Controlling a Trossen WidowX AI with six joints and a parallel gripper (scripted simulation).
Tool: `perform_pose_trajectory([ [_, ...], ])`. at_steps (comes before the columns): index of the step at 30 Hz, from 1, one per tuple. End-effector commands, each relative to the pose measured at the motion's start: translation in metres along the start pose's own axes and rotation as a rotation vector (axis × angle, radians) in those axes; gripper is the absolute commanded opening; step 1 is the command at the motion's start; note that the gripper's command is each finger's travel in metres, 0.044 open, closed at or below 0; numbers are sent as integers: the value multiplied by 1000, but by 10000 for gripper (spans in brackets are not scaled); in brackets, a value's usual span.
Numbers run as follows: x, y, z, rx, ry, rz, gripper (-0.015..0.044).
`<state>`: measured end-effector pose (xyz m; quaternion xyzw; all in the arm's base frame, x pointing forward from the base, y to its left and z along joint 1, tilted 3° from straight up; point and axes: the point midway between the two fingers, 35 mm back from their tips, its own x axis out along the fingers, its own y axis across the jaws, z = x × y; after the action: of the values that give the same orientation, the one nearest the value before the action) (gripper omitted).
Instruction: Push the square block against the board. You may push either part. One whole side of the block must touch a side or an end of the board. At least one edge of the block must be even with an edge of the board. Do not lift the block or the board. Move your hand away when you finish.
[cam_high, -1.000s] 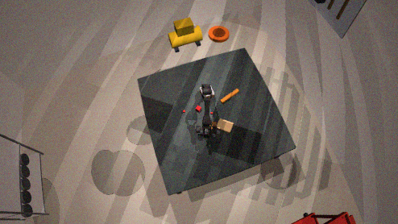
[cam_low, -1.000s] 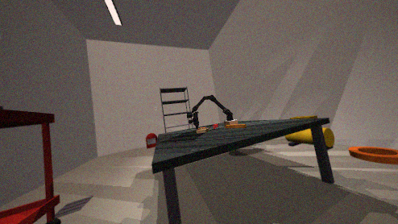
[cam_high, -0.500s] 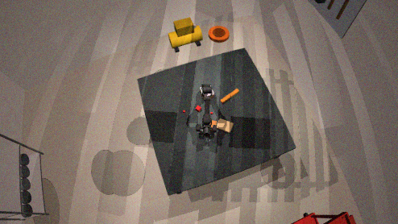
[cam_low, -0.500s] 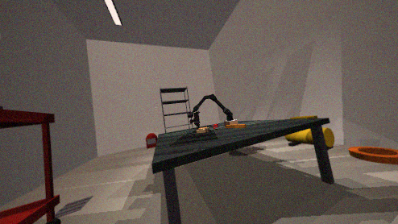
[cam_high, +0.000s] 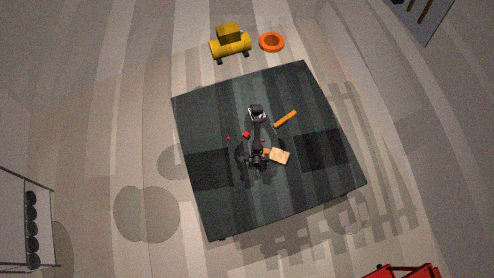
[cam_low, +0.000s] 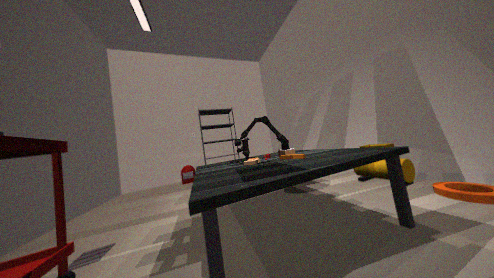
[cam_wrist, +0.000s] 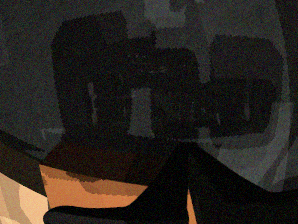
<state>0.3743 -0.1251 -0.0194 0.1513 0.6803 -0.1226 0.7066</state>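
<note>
A: What is seen from the top view?

B: A dark table (cam_high: 320, 200) is seen, set askew on a pale floor. The gripper (cam_high: 256, 159) is lowered near the table's middle, with the arm running back to its base. The square block (cam_high: 280, 155), small and orange-brown, is found just beside the gripper on its right in the picture; whether contact is made cannot be told. The board (cam_high: 285, 119), a pale tan piece, is laid right beside the block, further right in the picture. Whether a side of the block is met by the board cannot be told. Two small red pieces (cam_high: 246, 134) are scattered left of the arm. Almost no dark surface is left between block and board, and all table edges are kept well away from both.

A: And the exterior view?

B: The table is shown from low down. The block (cam_low: 251, 161) is seen flat on the surface under the gripper (cam_low: 246, 156), and the board (cam_low: 292, 156) is seen flat close beside it. No clear gap is seen between them.

A: The wrist view?

B: The fingers are seen as dark shapes drawn fully together, with nothing clasped between them. An orange-brown face of the block (cam_wrist: 87, 192) is shown close behind them, with the paler board at the lower left corner. Dark table is shown beyond.
</note>
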Motion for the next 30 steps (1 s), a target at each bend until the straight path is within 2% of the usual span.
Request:
perform_pose_trajectory([
  [1, 3, 1, -10, 3, 22, 3, 0],
  [9, 3, 1, -11, 3, 22, 3, 0],
  [30, 4, 1, 24, 2, 19, 3, 0],
])
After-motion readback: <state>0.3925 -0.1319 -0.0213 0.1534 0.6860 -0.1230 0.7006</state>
